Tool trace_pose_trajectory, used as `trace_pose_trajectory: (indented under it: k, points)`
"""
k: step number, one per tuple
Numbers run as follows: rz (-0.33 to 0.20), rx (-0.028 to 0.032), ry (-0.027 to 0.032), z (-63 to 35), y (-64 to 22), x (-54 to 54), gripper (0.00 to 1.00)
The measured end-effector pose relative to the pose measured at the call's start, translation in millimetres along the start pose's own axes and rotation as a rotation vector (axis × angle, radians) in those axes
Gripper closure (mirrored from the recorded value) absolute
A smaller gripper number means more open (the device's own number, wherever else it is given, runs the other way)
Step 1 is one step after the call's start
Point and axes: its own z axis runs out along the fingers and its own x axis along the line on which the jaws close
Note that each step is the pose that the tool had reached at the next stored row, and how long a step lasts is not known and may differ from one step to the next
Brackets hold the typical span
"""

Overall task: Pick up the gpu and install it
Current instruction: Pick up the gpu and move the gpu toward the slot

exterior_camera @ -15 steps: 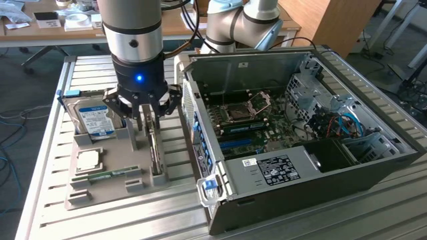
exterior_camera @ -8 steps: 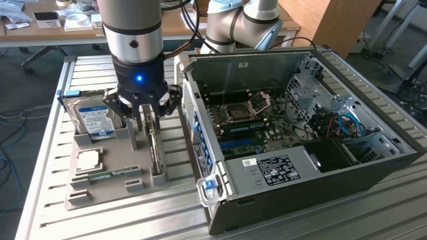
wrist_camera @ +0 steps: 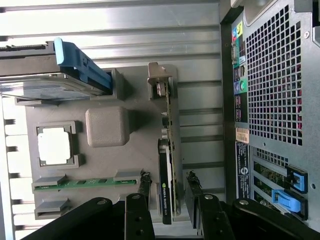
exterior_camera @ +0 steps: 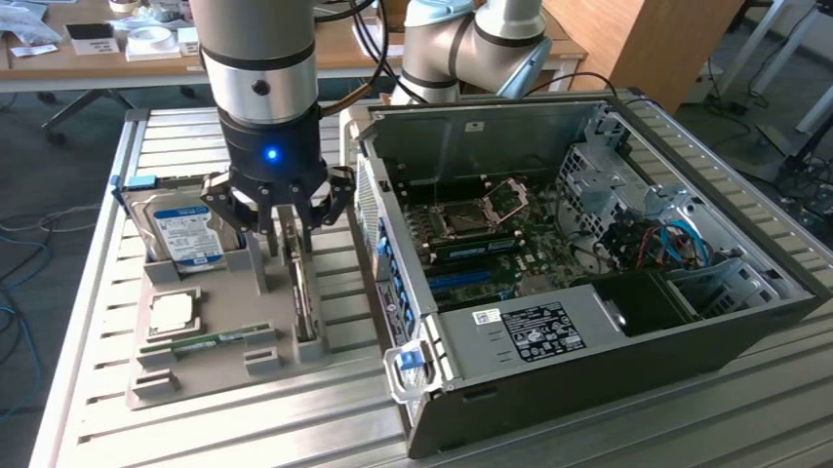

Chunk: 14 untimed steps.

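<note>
My black multi-link gripper [exterior_camera: 289, 229] hangs w/ fingers [wrist_camera: 144, 186] apart, straddling the thin black-and-green gpu card [exterior_camera: 303, 292]. Card stands on edge in grey plastic tray [exterior_camera: 195, 382], at 9 o'clock of the open grey PC case [exterior_camera: 586, 363] in ext. view, unclamped.

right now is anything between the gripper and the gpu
Nothing visible. The open gripper hangs right over the gpu, which stands on edge in the grey holder, with its jaws lined up one on each side. The gaps beside the card look clear.
</note>
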Motion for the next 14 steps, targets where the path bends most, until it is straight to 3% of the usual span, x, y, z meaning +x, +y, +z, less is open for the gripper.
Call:
trace_pose_trajectory:
  k: [14]
  points:
    - [0.000,0.0000,0.0000,2.4,-0.1,0.0,0.58]
